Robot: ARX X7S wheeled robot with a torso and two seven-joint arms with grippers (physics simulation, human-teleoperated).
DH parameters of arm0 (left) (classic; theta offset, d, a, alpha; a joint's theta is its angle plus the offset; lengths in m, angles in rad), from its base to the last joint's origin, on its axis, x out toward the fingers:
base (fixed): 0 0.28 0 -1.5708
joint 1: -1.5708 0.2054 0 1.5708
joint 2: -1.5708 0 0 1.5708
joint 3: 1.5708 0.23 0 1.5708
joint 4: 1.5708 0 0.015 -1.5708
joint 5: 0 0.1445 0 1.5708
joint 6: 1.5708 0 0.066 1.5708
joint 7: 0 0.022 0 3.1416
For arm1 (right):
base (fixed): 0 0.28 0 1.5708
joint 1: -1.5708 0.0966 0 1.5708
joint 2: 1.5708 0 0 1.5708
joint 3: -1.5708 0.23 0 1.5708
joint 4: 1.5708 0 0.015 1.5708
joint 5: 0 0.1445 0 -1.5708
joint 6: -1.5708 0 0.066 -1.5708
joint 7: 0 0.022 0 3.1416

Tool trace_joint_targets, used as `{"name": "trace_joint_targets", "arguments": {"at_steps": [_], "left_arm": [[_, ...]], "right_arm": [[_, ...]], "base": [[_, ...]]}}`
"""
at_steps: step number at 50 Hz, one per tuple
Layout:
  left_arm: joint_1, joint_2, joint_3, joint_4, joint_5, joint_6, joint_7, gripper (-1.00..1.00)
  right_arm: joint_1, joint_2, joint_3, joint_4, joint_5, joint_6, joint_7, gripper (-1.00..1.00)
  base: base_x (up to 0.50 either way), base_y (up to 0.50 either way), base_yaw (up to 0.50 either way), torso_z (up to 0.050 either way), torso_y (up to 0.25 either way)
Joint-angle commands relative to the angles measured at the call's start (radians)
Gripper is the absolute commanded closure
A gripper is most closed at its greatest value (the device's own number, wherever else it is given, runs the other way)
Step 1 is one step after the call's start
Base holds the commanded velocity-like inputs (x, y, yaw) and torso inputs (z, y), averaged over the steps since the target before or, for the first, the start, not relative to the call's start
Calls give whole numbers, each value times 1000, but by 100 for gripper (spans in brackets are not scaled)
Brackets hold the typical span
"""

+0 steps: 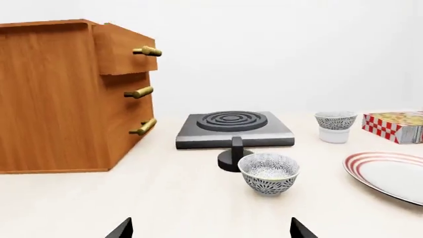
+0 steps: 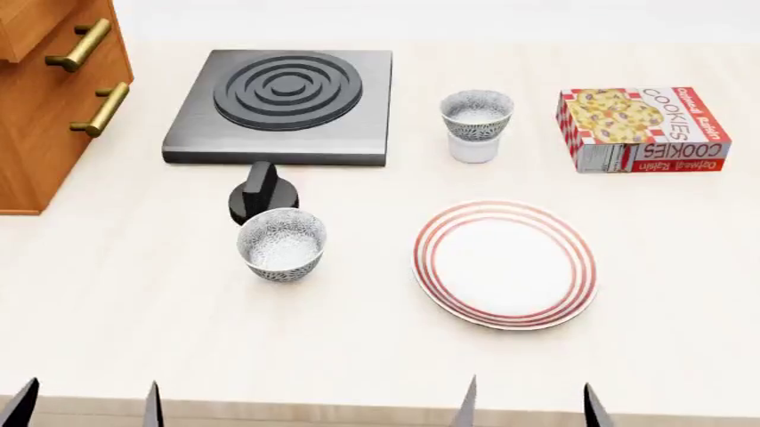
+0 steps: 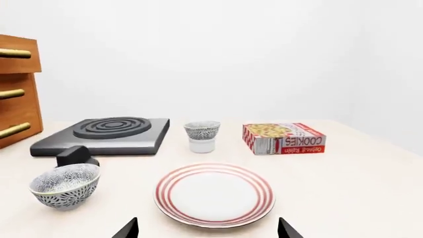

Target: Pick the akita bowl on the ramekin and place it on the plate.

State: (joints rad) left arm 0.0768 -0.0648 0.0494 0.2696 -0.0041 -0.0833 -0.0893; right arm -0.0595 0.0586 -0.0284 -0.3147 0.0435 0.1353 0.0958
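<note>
The akita bowl [image 2: 476, 114] [image 1: 335, 119] [image 3: 201, 130], white with a fine grey speckle, sits stacked on the white ramekin [image 2: 472, 149] [image 1: 334, 135] [image 3: 201, 145] at the back of the table. In front of them lies the red-ringed plate [image 2: 505, 262] [image 3: 214, 194] [image 1: 390, 174]. An identical speckled bowl [image 2: 281, 245] [image 1: 268, 173] [image 3: 65, 185] stands alone on the table to the plate's left. My left gripper [image 2: 85, 409] [image 1: 210, 232] and right gripper [image 2: 529, 407] [image 3: 207, 232] both hang open and empty at the table's front edge.
A black hob [image 2: 285, 105] with a separate black knob [image 2: 260, 193] lies at the back left. A wooden drawer cabinet [image 2: 48, 89] with brass handles stands at far left. A cookies box [image 2: 642, 128] lies at the back right.
</note>
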Motion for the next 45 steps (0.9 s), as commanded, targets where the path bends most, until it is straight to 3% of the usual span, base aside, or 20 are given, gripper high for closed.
{"name": "trace_joint_targets", "arguments": {"at_steps": [1,7,17,45], "left_arm": [[67,-31,-6,247,-6,-85,-41,-100],[99,-42,-21,365,-26,-131,-52,-100],[99,-56,-31,395,-48,-133,-73,-100],[99,-83,-11,404,-81,-145,-105,-100]], "right_arm": [[-27,29,-7,-315,21,183,44,-100],[-58,39,3,-395,24,188,66,-100],[-50,45,27,-461,56,257,98,-100],[-44,86,-11,-470,68,307,137,-100]], "base": [[0,0,0,0,0],[0,0,0,0,0],[7,0,0,0,0],[497,0,0,0,0]]}}
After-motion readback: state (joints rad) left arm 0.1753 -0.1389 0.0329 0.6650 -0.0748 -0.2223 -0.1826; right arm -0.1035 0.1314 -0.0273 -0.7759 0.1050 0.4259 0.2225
